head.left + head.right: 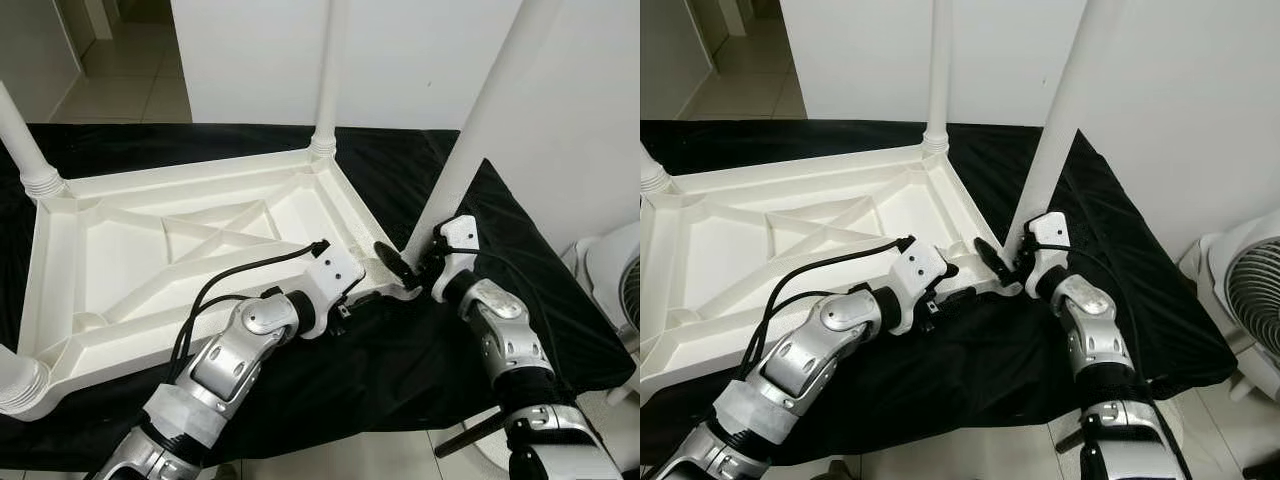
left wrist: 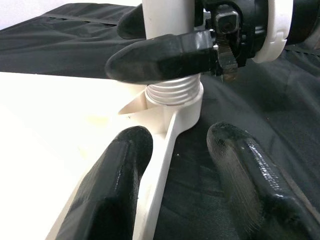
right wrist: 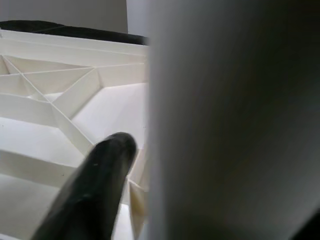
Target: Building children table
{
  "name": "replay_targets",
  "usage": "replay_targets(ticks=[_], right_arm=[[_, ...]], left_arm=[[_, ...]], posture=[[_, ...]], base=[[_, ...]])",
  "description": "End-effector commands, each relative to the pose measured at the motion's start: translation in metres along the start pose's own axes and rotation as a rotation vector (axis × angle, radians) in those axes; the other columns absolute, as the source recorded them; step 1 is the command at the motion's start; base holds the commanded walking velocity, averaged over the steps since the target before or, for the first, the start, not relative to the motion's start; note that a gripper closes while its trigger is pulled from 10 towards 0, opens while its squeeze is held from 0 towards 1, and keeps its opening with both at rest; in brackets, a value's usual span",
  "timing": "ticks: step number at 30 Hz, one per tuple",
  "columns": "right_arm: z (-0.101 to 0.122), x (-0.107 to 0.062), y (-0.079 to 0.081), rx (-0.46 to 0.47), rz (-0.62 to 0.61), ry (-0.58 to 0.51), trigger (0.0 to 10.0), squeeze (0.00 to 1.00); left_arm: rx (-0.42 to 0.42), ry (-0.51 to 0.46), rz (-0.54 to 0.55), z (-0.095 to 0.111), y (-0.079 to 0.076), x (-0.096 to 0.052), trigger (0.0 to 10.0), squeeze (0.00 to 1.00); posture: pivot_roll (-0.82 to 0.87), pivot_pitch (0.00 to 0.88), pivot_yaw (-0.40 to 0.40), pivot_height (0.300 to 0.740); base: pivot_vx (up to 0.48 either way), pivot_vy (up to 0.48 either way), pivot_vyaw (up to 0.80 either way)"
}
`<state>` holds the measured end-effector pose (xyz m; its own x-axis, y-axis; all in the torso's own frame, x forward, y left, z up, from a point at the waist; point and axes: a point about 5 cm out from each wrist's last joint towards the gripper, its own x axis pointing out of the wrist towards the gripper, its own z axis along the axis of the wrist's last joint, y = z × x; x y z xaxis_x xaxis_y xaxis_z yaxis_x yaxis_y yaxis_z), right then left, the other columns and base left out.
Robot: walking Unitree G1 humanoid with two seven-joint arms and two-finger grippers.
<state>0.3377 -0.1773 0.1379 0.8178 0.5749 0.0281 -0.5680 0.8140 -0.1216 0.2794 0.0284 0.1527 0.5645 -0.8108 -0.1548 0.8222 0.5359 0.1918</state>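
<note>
Inventory, L to R, clock positions read on the head view.

1. Tabletop (image 1: 190,250): white plastic, upside down on black cloth (image 1: 520,290), ribbed underside up. Fills 9 o'clock to centre.
2. Far-left leg (image 1: 25,150), 10 o'clock: upright in its corner socket, threaded collar showing.
3. Near-left leg (image 1: 15,380), 8 o'clock: collar end at the corner, looks seated.
4. Far-right leg (image 1: 328,70), 12 o'clock: standing in its socket.
5. Near-right leg (image 1: 480,120), 2 o'clock down to centre: tilted, foot at the corner socket (image 2: 172,100). Left wrist view shows threads exposed above the socket, so prob. not fully screwed home.

Progress (est.): 3 legs apparently in; 4th being fitted. Left: turn it down flush, flip table upright.

6. Left gripper (image 1: 348,300), 6 o'clock: forearm runs up from the bottom edge, wrist bent toward the near-right corner. Fingers (image 2: 112,185) spread apart, straddling the tabletop's edge rib just short of the socket; holding nothing.
7. Right gripper (image 1: 405,270), approx. centre, arm reaching from 5 o'clock: elbow low, wrist cocked inward. One finger (image 2: 160,57) lies across the leg just above the threads; the other sits behind the leg. Open around the near-right leg.
8. Fan (image 1: 1240,300), 3 o'clock, on floor; well apart from the work.
</note>
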Motion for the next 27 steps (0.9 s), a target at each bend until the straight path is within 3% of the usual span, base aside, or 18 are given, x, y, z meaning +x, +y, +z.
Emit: replay_targets(ticks=[1,13,14,24,27], right_arm=[[-0.005,0.003,0.006,-0.001,0.053,0.019,0.0,0.0],[-0.015,-0.002,0.006,0.027,0.046,0.022,0.0,0.0],[-0.016,-0.002,0.008,0.052,0.024,0.01,10.0,0.0],[-0.018,0.002,0.013,0.067,-0.058,0.0,10.0,0.0],[-0.021,0.003,0.016,0.066,-0.141,0.023,10.0,0.0]], left_arm=[[0.0,0.003,0.066,-0.002,0.004,-0.001,10.0,0.0],[-0.018,-0.005,0.045,-0.004,0.001,0.0,10.0,0.0],[-0.026,-0.012,0.045,-0.003,0.001,0.001,10.0,0.0],[-0.029,-0.014,0.062,-0.004,0.003,0.001,10.0,0.0],[-0.031,-0.016,0.071,-0.004,0.005,0.001,10.0,0.0]], posture=[[0.12,0.0,-0.039,0.74],[0.1,0.0,-0.036,0.74],[0.1,0.0,-0.041,0.74],[0.1,0.0,-0.052,0.74],[0.11,0.0,-0.059,0.74]], base=[[0.0,0.0,0.0],[0.0,0.0,0.0],[0.0,0.0,0.0],[0.0,0.0,0.0],[0.0,0.0,0.0]])
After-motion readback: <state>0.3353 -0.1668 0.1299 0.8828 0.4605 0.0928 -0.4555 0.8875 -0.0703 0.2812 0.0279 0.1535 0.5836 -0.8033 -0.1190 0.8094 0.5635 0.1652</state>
